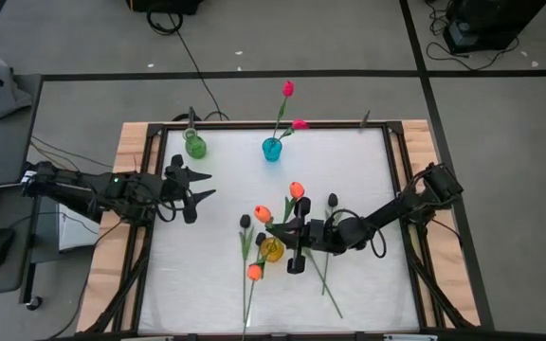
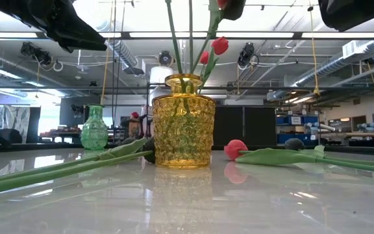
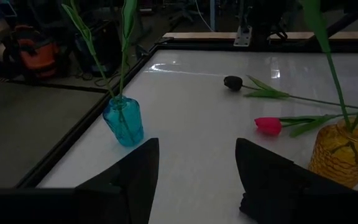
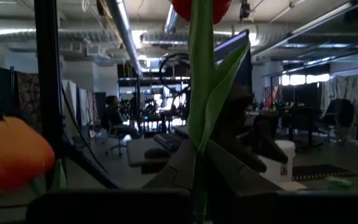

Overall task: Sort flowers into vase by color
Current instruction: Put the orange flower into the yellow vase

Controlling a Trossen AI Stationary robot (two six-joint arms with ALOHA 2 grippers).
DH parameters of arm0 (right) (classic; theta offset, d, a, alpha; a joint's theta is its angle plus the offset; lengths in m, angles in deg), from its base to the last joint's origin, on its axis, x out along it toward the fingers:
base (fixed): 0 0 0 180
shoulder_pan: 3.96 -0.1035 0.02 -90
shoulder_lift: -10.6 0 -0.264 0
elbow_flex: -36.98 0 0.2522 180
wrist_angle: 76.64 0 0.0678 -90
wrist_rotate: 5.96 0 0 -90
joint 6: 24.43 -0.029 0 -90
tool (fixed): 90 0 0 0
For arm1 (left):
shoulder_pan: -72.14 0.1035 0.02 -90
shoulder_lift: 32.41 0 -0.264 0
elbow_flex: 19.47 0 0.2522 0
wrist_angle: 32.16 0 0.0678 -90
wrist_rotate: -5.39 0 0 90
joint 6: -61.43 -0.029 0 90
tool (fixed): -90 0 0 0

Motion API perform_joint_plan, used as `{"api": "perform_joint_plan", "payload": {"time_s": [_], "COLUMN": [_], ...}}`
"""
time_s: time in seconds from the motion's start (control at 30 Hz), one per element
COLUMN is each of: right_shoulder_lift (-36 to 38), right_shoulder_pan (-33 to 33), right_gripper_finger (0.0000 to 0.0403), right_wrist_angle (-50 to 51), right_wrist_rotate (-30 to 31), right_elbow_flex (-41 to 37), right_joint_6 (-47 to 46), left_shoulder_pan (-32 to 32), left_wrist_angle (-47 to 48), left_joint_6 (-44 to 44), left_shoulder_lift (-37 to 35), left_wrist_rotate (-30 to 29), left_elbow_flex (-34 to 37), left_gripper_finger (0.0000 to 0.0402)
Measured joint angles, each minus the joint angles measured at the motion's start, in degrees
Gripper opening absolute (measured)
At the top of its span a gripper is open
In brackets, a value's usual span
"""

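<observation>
A yellow glass vase (image 1: 271, 248) (image 2: 183, 120) stands near the table's middle with several green stems rising from its mouth and orange-red buds (image 2: 220, 45) above. My right gripper (image 1: 287, 230) hovers just over it, shut on one upright tulip stem. My left gripper (image 1: 195, 190) (image 3: 194, 174) waits open at the table's left. The blue vase (image 1: 271, 149) (image 3: 124, 121) holds two pink tulips (image 1: 287, 88). The green vase (image 1: 195, 145) (image 2: 94, 128) stands near the far edge. A pink tulip (image 3: 268, 126) (image 2: 235, 149) and a black tulip (image 3: 233, 83) lie flat on the table. My right gripper pinches a tulip's green stem (image 4: 199, 155) between its two fingers, below the orange-red bud (image 4: 201, 6) and its leaves. The fingers come level from the table's right and lie across the stem. The stem stands upright; its lower end is hidden below the fingers.
More tulips lie around the yellow vase: black ones with their stems toward the near edge, and a black one (image 1: 333, 200) to the right. A raised black frame (image 1: 131, 142) borders the table. Bare tabletop lies between my left gripper and the vases.
</observation>
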Motion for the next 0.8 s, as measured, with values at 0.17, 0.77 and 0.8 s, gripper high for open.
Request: {"api": "perform_joint_plan", "payload": {"time_s": [0.17,0.77,0.8], "right_shoulder_lift": [0.0,0.0,0.0], "right_shoulder_pan": [-0.1,-0.1,-0.1], "right_gripper_finger": [0.0046,0.0060,0.0065], "right_wrist_angle": [2.5,13.0,13.0], "right_wrist_rotate": [-0.5,0.6,0.6], "right_elbow_flex": [0.0,0.0,0.0], "right_joint_6": [-0.4,-1.5,-1.5], "left_shoulder_pan": [0.0,0.0,0.0], "left_wrist_angle": [0.0,0.0,0.0], "left_joint_6": [0.0,0.0,0.0], "left_shoulder_lift": [0.0,0.0,0.0], "left_wrist_rotate": [0.0,0.0,0.0], "left_elbow_flex": [0.0,0.0,0.0], "left_gripper_finger": [0.0217,0.0217,0.0217]}}
